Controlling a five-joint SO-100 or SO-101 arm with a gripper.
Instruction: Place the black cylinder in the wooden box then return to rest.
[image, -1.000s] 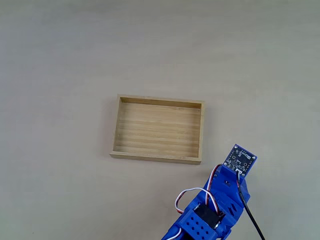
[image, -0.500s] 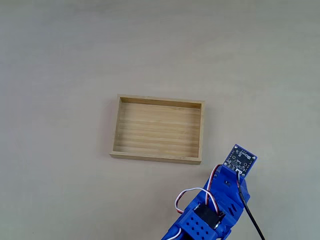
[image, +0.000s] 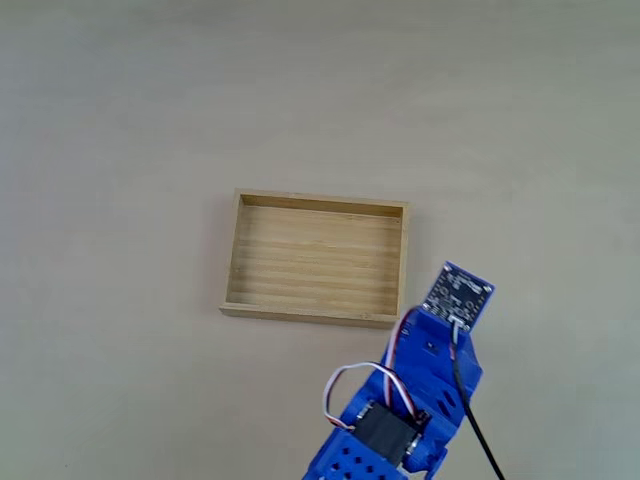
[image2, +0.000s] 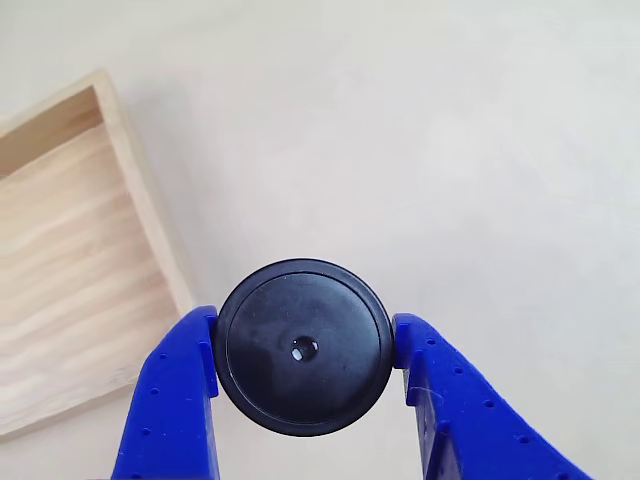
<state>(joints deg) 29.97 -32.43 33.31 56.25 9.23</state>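
Observation:
In the other view the black cylinder (image2: 304, 347) shows its flat round top with a tiny centre dot, clamped between the two blue fingers (image2: 170, 400) of my gripper (image2: 304, 355). It hangs over bare table just right of the wooden box (image2: 140, 205). In the fixed view the wooden box (image: 316, 203) lies at the table's middle with nothing inside, and my blue arm (image: 420, 385) reaches up from the bottom edge toward its lower right corner. The arm's body hides the cylinder there.
A small circuit board (image: 458, 293) sits on top of the wrist, with a black cable (image: 475, 430) trailing to the bottom edge. The pale tabletop (image: 150, 110) spreads out flat on all sides of the box.
The arm has swung left and slightly up in the fixed view, bringing the wrist closer to the box's lower right corner. The box has not moved.

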